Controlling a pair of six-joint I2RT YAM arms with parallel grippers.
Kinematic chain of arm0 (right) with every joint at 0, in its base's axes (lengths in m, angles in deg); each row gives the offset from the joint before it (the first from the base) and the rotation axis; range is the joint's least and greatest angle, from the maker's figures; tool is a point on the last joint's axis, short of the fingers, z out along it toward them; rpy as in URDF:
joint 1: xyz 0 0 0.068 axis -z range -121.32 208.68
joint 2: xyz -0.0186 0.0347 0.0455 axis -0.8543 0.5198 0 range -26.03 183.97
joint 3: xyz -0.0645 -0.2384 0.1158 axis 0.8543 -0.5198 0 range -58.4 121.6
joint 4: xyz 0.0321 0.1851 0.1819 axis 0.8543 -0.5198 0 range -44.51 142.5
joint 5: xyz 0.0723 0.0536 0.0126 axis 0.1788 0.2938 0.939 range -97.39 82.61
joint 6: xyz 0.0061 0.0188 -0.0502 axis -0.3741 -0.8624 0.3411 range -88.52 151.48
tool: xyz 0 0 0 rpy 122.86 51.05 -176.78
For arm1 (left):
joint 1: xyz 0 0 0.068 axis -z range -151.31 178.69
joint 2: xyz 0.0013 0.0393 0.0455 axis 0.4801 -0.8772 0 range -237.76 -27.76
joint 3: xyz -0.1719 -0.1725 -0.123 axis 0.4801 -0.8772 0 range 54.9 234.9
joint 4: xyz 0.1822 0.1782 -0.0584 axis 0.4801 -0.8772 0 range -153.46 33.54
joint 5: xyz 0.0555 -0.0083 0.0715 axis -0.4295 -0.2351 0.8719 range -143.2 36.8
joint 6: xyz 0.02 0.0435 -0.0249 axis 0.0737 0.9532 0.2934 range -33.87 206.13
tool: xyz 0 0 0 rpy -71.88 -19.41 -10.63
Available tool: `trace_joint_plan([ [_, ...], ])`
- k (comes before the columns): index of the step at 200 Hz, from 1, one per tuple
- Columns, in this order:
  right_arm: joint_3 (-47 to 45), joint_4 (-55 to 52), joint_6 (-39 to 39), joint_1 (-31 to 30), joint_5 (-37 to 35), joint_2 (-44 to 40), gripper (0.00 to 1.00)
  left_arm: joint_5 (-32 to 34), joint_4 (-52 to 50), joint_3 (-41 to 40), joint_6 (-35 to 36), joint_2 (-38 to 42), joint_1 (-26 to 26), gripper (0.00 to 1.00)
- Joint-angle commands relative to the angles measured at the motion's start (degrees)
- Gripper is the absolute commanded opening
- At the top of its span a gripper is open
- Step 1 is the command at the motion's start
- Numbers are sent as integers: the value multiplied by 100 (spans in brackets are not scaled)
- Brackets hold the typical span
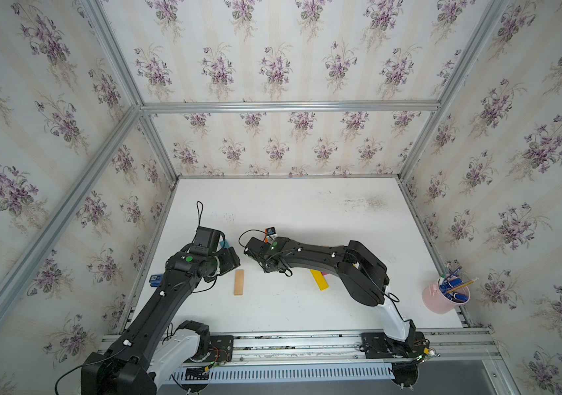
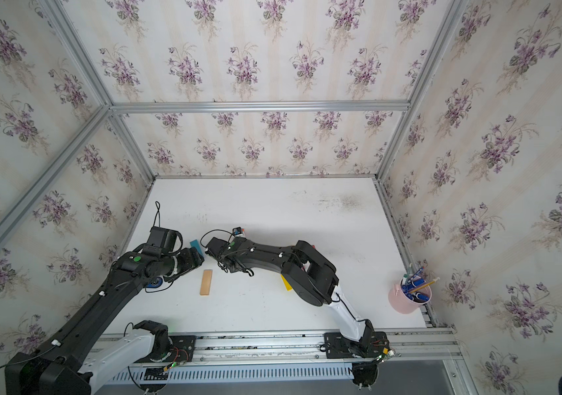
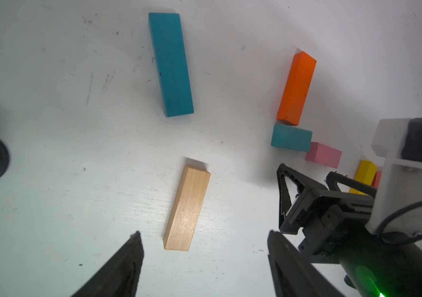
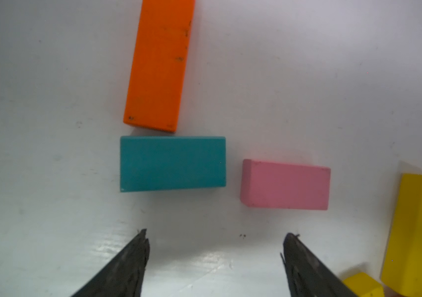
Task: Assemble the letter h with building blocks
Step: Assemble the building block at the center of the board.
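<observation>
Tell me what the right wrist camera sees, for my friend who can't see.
The right gripper hangs open and empty over a white table. Just ahead lie a short teal block, a long orange block end-on near it, and a pink block beside it; yellow blocks show at the picture's edge.

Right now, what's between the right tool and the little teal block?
Nothing: in the right wrist view, only bare table lies between right tool and little teal block.
</observation>
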Motion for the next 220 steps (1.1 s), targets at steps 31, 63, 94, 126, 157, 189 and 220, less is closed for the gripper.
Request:
trace_joint_plan([
  [31,304,-256,281,8,-313,346,84,-19,11,3,76,-27,-43,79],
  [63,336,-216,313,23,-281,400,84,-23,11,3,88,-33,-58,79],
  [94,353,-202,339,61,-274,421,84,-39,35,-13,91,-36,-72,78],
  [126,371,-168,363,95,-225,434,84,-35,29,-13,94,-27,-79,79],
  [157,392,-139,383,95,-185,464,84,-56,29,2,103,-35,-90,79],
  [189,447,-150,391,114,-185,507,84,-66,22,4,112,-28,-88,78],
  [220,478,-166,400,114,-174,491,84,-66,21,0,118,-36,-92,79],
])
